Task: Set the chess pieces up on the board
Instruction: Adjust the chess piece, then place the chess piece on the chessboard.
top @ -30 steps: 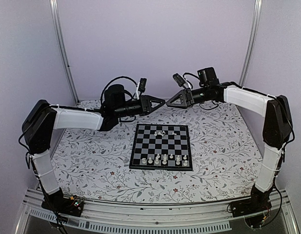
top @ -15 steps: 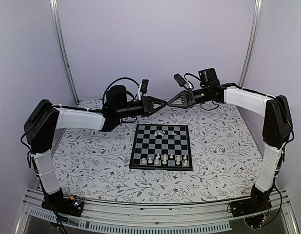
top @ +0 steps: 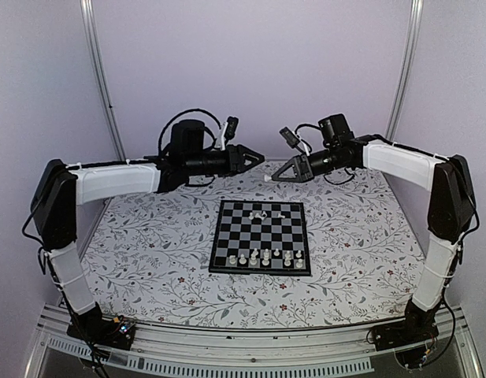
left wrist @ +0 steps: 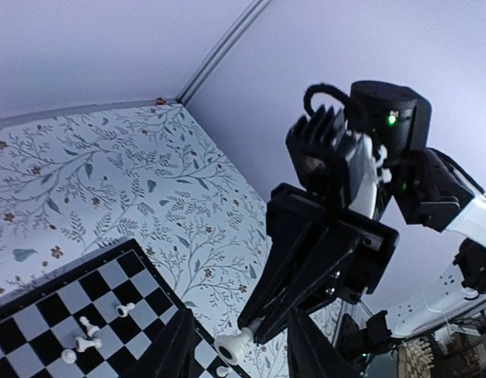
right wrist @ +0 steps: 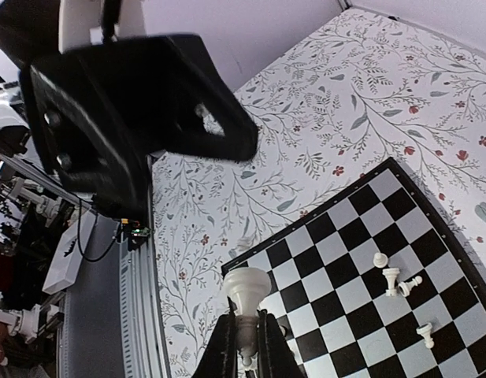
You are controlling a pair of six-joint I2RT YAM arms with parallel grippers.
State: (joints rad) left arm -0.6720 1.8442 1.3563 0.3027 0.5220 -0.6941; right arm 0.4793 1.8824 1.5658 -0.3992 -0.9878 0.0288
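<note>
Right claw: pinching a white pawn by the head, wide base poking out past the tips
Pawn spot: up in the air, upper middle of the top view, higher in frame than the board, not touching it
Left claw: spread, nothing inside, nose to nose with the right claw, small gap between
Other pieces: white row along the board's lower edge, loose few near its upper edge, one lying flat
Surface: floral-print table, board mid-frame
Room: pale lilac walls, metal posts at the back
</note>
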